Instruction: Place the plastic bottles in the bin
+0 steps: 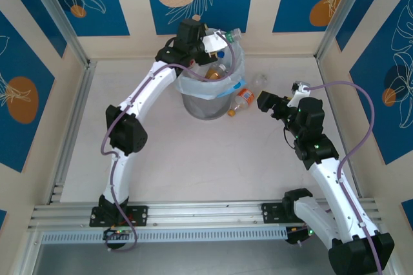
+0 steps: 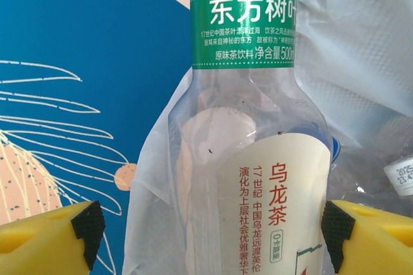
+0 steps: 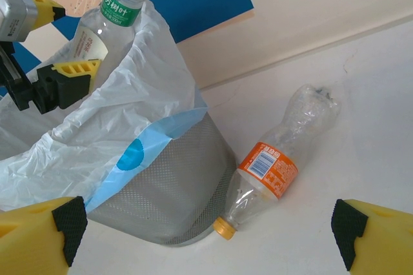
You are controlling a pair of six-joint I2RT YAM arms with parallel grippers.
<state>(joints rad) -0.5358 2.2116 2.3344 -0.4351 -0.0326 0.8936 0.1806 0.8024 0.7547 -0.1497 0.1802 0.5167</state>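
A clear plastic bottle (image 2: 245,159) with a green neck band, a pale cap and a cream label printed in Chinese leans strongly to the right at the far rim of the bin (image 3: 174,184). Its lower body is down behind the translucent white bag (image 3: 129,113) that lines the bin. The bin is a round grey mesh wastebasket toward the back of the table (image 1: 193,165). From above, at least one amber-tinted bottle (image 1: 217,71) lies inside it among other clear plastic.

The left gripper (image 2: 213,226) reaches over the bin with this bottle between its yellow fingers (image 2: 45,239). The fingers are apart. In the left wrist view the black pad on one side stands well clear of the bottle wall, with the bag and the wall panel visible through the gap. The pad on the other side sits right at the bottle's edge, and contact there cannot be judged.

A second bottle (image 3: 271,168) lies on its side on the table, just beside the bin's base on the right. It has an orange label and an orange cap, and its far end is crumpled. The cap end points toward the near side of the table.

The right gripper (image 3: 210,226) is raised well above the table near this fallen bottle, facing the bin. Its fingers are spread wide with nothing between them.

Behind the bin, the wall panel (image 2: 77,62) is blue with white line-drawn leaves and peach circles, and cream strips run between the blue sections.
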